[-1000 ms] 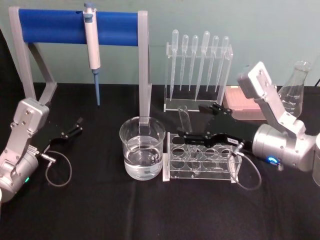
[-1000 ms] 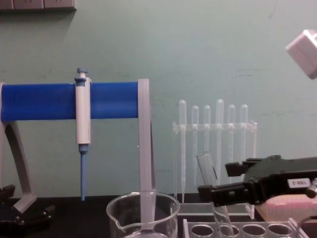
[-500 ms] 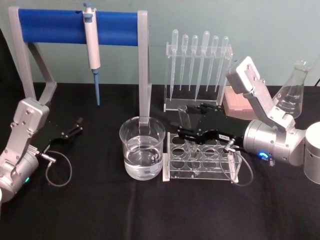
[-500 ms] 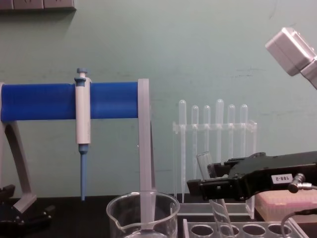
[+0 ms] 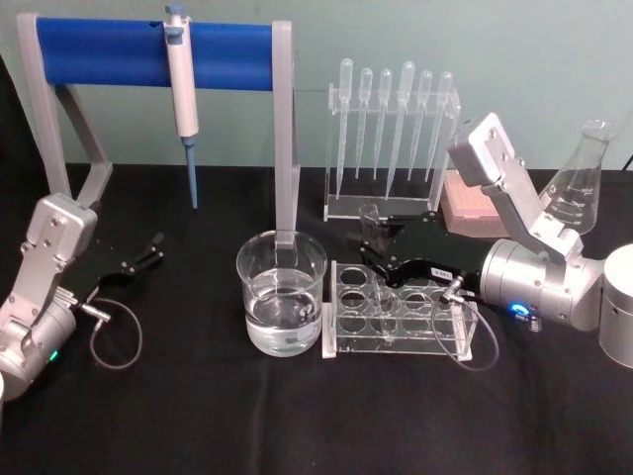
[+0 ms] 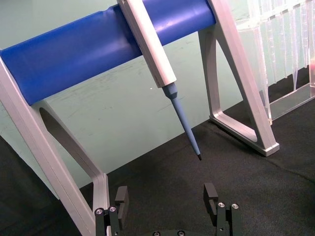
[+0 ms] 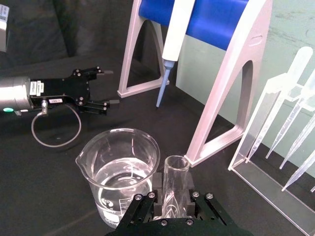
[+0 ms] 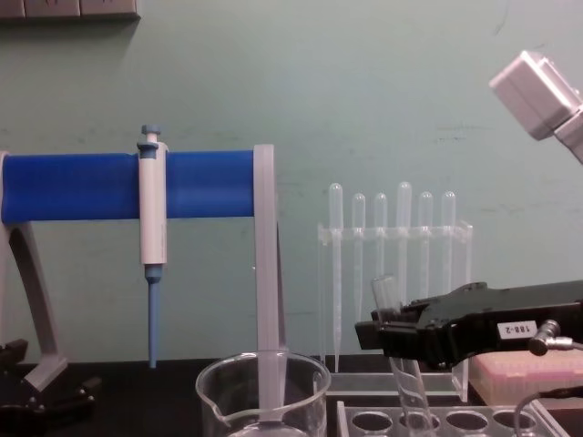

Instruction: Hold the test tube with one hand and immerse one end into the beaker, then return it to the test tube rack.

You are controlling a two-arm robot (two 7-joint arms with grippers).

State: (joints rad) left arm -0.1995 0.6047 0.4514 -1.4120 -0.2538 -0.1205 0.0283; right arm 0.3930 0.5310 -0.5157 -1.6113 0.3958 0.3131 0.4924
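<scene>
Beaker (image 5: 282,297), part full of clear liquid, stood just beside the rack (image 5: 396,322), at its nine o'clock. Test tube (image 5: 374,233) had its lower end in a rack hole and, in the chest view, its top leaned toward eleven o'clock. Right gripper (image 5: 381,259) was clamped on the tube's upper part. Left gripper (image 5: 148,252) lay parked well off at the beaker's nine o'clock, fingers apart. Judged: tube gripped only; lift, dip and return not yet done.

Lab setup: pipette (image 5: 181,84) on blue stand (image 5: 109,51), dropper pipettes (image 5: 391,119), beaker (image 5: 281,297) w/ liquid, conical flask (image 5: 579,183), tube rack (image 5: 396,322) on black desk (image 5: 198,416).
</scene>
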